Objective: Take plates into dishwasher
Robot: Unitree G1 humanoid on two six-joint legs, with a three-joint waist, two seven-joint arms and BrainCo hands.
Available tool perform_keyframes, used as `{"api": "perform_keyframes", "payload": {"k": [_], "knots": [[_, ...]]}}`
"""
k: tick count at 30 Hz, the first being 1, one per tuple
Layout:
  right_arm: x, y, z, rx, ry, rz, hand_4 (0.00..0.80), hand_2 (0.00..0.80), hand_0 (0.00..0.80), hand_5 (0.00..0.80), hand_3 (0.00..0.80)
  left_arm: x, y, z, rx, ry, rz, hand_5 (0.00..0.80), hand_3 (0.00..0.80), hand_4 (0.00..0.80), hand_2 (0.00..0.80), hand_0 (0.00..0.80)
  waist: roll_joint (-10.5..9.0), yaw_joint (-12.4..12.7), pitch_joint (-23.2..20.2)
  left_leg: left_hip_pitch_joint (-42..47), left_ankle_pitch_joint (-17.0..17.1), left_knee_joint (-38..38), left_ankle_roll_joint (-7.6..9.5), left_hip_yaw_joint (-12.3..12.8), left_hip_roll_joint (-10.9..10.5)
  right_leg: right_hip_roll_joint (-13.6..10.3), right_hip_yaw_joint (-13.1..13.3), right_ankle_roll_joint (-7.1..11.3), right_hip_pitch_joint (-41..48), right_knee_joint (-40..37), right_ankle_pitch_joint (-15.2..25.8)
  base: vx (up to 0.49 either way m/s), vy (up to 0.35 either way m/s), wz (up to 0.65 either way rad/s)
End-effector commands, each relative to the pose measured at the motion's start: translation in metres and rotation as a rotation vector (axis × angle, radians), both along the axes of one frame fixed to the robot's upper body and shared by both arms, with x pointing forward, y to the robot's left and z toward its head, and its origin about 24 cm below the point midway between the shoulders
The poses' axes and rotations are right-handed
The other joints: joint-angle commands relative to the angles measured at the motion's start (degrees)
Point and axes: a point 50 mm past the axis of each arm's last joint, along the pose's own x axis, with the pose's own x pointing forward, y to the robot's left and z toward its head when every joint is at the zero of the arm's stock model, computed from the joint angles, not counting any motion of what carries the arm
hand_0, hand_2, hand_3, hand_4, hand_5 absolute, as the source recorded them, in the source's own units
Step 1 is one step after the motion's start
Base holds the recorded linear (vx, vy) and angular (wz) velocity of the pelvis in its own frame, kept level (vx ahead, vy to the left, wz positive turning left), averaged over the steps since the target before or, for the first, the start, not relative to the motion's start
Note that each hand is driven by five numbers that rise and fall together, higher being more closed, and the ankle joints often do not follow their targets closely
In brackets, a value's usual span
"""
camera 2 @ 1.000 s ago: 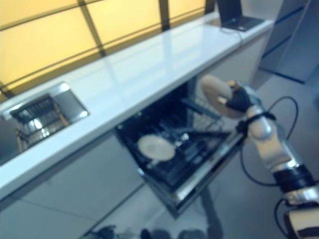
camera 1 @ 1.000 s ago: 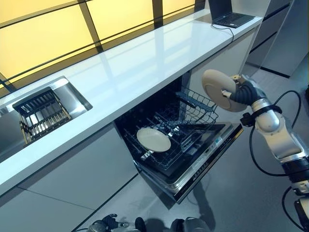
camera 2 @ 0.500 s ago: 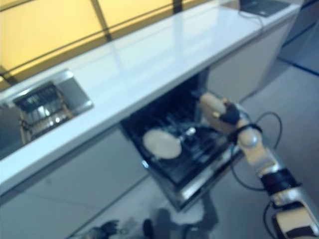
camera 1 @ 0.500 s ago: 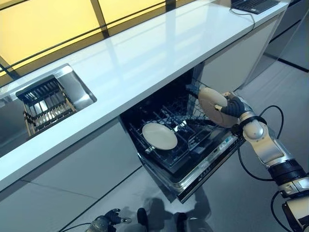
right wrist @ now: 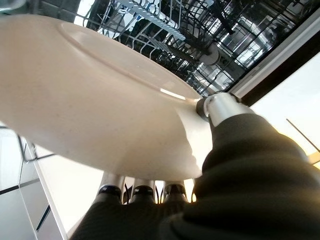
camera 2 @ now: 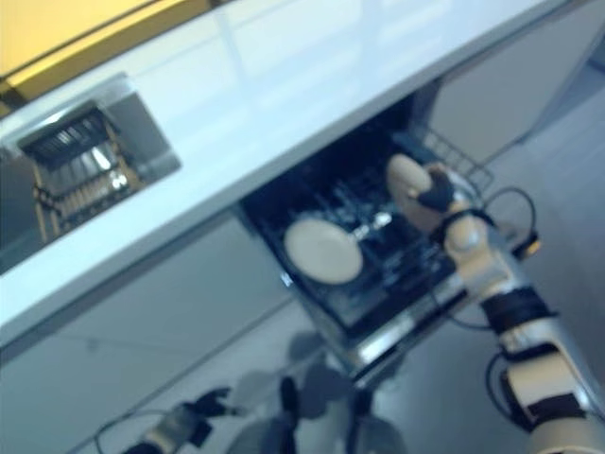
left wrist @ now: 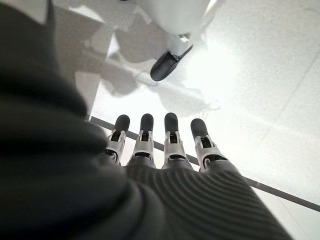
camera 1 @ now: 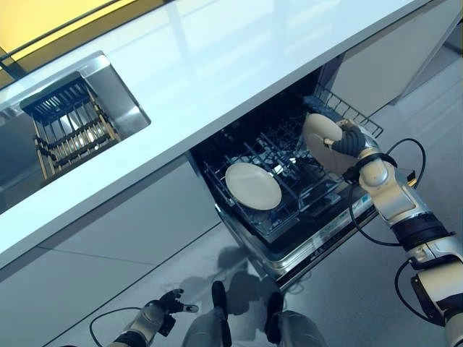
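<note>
Clearly, in my right wrist view the thumb [right wrist: 218, 106] presses on the rim of the held plate [right wrist: 95, 100] and the fingers [right wrist: 143, 192] come up from under it, so the right hand [camera 1: 349, 139] pinches the cream plate at its edge. I see the plate standing nearly on edge, its face turned toward the left side of the head views. From the hand outward, the wrist is bent and the silver-grey forearm runs down and to the right, the elbow low, so the arm reaches in from the lower right. The plate hangs over the right part of the dishwasher rack [camera 1: 325, 195], which is pulled out over the open door; I cannot tell if it touches the wires.

A second plate [camera 1: 252, 186] of the same colour leans in the rack, to the left of the held one and apart from it.

My left hand [camera 1: 171, 301] hangs low near the floor [left wrist: 260, 75], at the bottom of the head views. Its fingers [left wrist: 171, 131] are straight, side by side with small gaps, and hold nothing.

Above the dishwasher runs the white counter [camera 1: 239, 58], with a sink [camera 1: 124, 103] at the left holding a dark drying rack [camera 1: 69, 126].
</note>
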Motion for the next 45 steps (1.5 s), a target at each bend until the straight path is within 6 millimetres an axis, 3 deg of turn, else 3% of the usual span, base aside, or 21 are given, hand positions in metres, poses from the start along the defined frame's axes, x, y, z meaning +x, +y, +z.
{"api": "perform_keyframes", "payload": {"k": [1, 26, 45], "knots": [[0.012, 0.018, 0.051, 0.040, -0.172, 0.015, 0.800, 0.800, 0.800, 0.800, 0.800, 0.021, 0.010, 0.014, 0.025, -0.076, -0.017, 0.000, 0.000, 0.000, 0.000, 0.000, -3.11, 0.9, 2.3, -0.1, -7.9, -0.3, 3.33, -1.7, -4.0, -1.8, 3.4, 2.37, 3.1, -7.8, 0.1, 0.010, 0.040, 0.00], [0.017, 0.000, 0.061, 0.059, -0.204, -0.118, 0.800, 0.800, 0.800, 0.800, 0.800, 0.034, -0.001, 0.020, -0.034, -0.145, -0.011, 0.000, 0.000, 0.000, 0.000, 0.000, 0.76, 1.9, 6.9, -3.3, -7.4, -0.3, 3.74, -2.7, -5.2, -3.1, 3.0, 2.40, -2.0, -4.2, -0.8, 0.033, 0.021, 0.01], [0.019, -0.014, 0.070, -0.306, -0.094, -0.177, 0.800, 0.800, 0.800, 0.800, 0.800, 0.037, 0.005, 0.026, -0.031, -0.155, -0.016, 0.000, 0.000, 0.000, 0.000, 0.000, 0.82, 3.2, 7.9, -4.5, -6.9, -0.3, 4.10, -3.5, -5.5, -3.8, 1.7, 2.74, -3.7, -2.4, -1.2, 0.016, 0.001, 0.03]]}}
